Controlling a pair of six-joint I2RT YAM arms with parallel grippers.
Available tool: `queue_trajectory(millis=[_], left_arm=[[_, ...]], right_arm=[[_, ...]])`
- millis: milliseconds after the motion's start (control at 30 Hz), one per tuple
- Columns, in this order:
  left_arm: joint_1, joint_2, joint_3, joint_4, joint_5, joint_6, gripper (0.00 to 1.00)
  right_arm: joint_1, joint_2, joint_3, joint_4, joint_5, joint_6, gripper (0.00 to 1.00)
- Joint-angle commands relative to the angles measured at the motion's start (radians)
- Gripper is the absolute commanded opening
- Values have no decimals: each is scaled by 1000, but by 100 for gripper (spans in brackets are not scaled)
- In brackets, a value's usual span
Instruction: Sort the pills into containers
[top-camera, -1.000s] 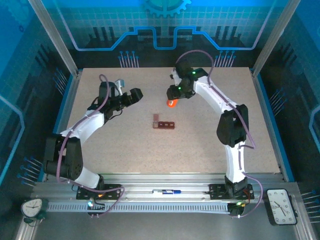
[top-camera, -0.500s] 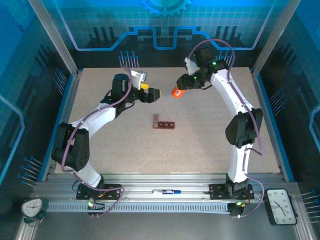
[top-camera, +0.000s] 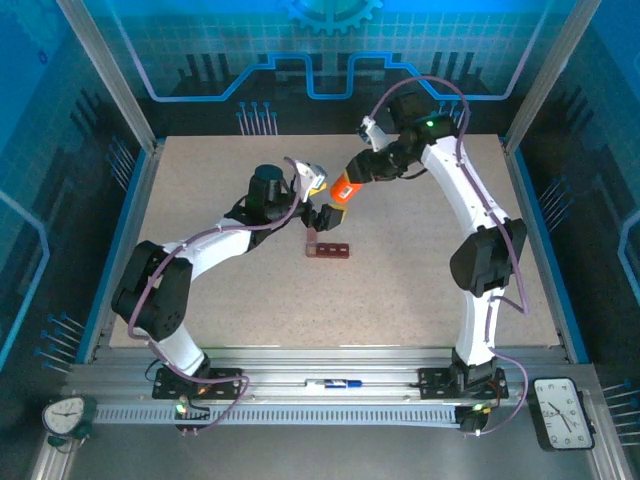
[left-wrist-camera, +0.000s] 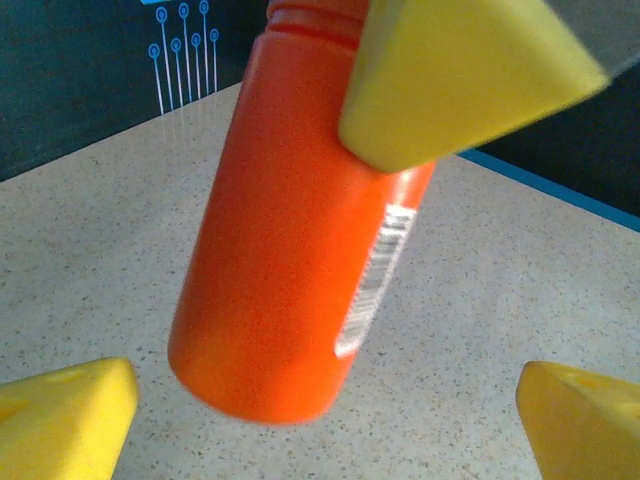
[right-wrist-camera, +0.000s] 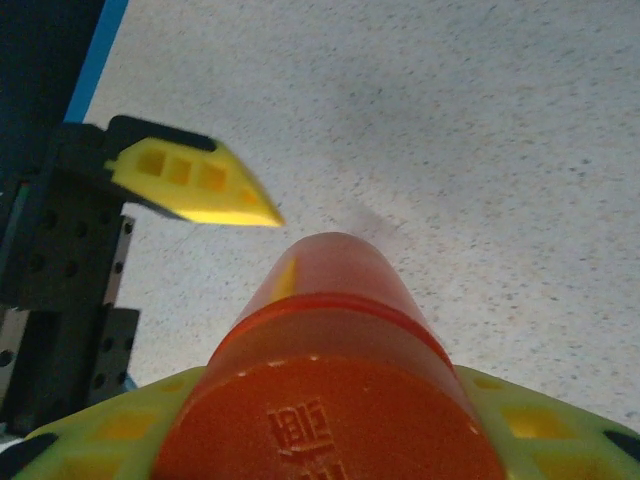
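Note:
An orange pill bottle (top-camera: 345, 188) hangs tilted above the table, and my right gripper (top-camera: 362, 172) is shut on its cap end (right-wrist-camera: 330, 400). My left gripper (top-camera: 320, 207) stands open just left of and below the bottle's base. In the left wrist view the bottle (left-wrist-camera: 290, 250) floats between and beyond my two yellow fingertips (left-wrist-camera: 60, 420), apart from them, with a right-gripper finger (left-wrist-camera: 450, 80) pressed on its side. The containers (top-camera: 328, 249), a short dark red-brown bar, lie on the table just below both grippers. The pills are hidden from view.
The speckled tabletop (top-camera: 430, 280) is bordered by a blue edge and metal frame posts. A pen (top-camera: 335, 383) lies on the near rail. Two clocks (top-camera: 65, 415) (top-camera: 565, 410) sit at the near corners, outside the table.
My right gripper lifted the bottle off the table and now holds it tilted in the air. My left arm swung right, bringing its open gripper up beside the bottle's base.

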Motion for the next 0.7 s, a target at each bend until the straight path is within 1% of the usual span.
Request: queue_trajectory(millis=[0, 167, 367, 667], left_arm=[[-1, 14, -11, 62, 25, 30, 95], [-1, 21, -1, 53, 41, 23, 91], [-1, 23, -11, 62, 49, 8, 83], [0, 23, -10, 56, 62, -3, 63]], right_arm=[[30, -8, 23, -34, -82, -21, 43], [63, -9, 20, -30, -100, -15, 43], [87, -13, 16, -21, -117, -5, 43], [93, -28, -26, 2, -117, 4, 43]])
